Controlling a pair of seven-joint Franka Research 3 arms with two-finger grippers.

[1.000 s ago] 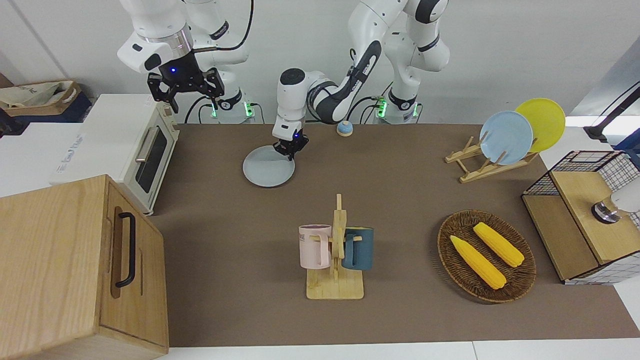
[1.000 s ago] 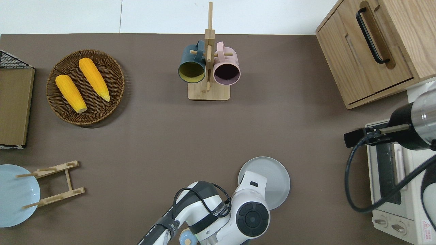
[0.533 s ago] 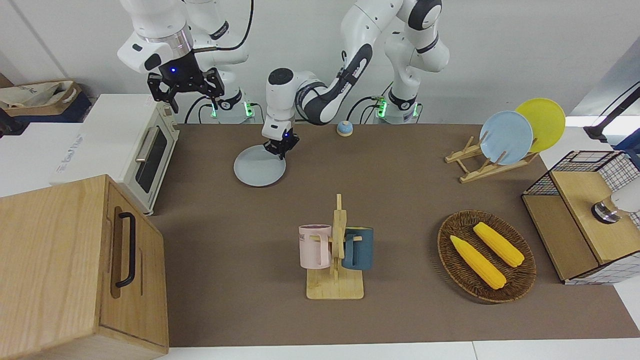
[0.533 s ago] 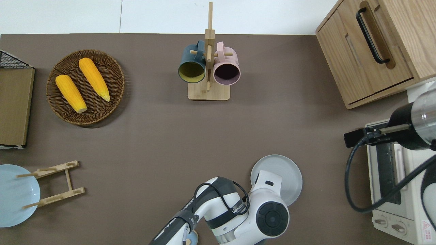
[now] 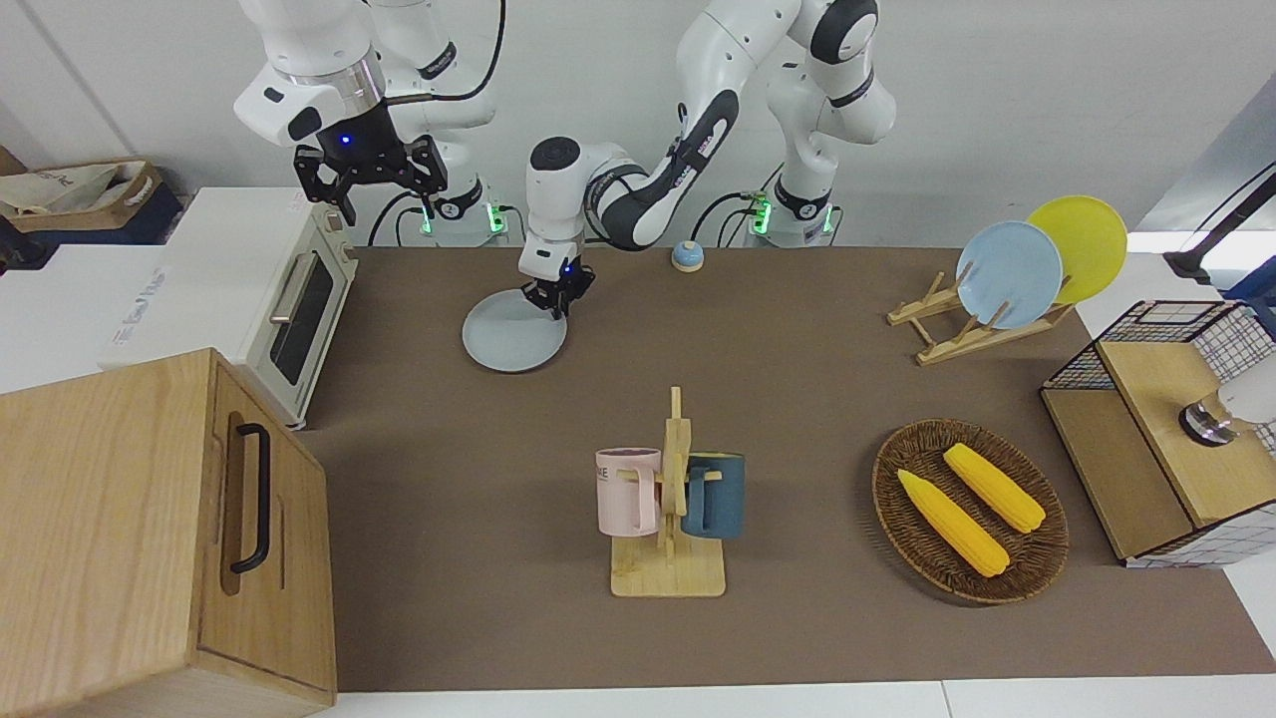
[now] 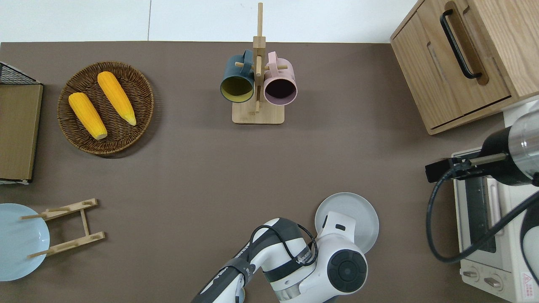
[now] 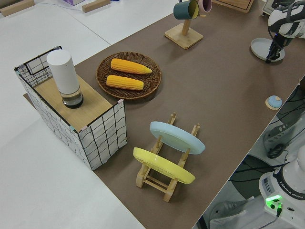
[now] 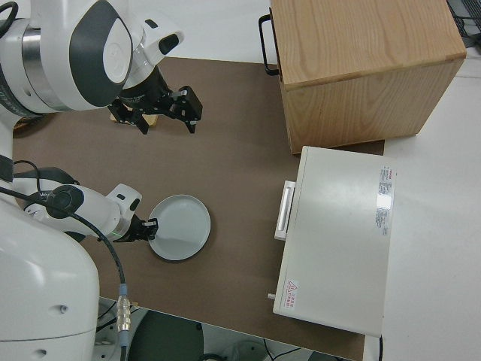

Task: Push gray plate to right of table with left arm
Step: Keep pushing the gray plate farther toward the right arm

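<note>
One tool [image 5: 554, 301] on gray plate [image 5: 510, 339] rim

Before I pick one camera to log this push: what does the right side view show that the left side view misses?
Only the right side view shows the white toaster oven and the right gripper, open and parked. Only the left side view shows the woven basket with two yellow corn cobs and the wooden rack with its plates. Both show the pale gray-blue round plate on the brown table with the left gripper at its rim.
</note>
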